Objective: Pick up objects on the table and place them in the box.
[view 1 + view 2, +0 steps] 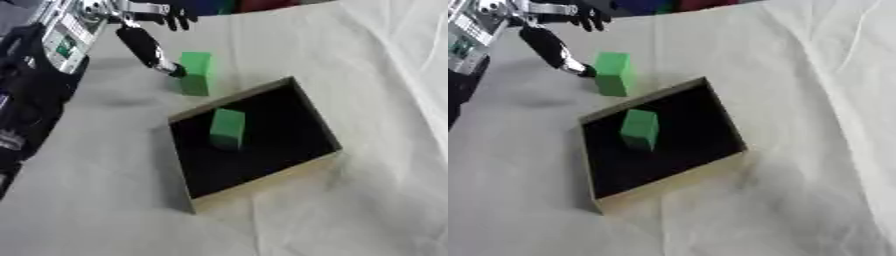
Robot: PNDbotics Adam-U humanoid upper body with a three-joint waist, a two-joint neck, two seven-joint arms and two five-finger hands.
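While my left hand (153, 47) reaches in from the upper left corner, I see one dark finger stretched out straight, its tip held clear of a green block (196, 73) that stands on the white cloth (350, 65). Other fingers (175, 20) show at the top edge, relaxed rather than curled, though they are small and dark and I cannot make them out well. That block sits just beyond the far rim of the box (262, 186), close to it; whether it touches the rim I cannot tell. A second green block (227, 129) stands inside on the black floor, toward the far left part. Most of the arm is cut off by the frame, and my right hand shows in neither view.
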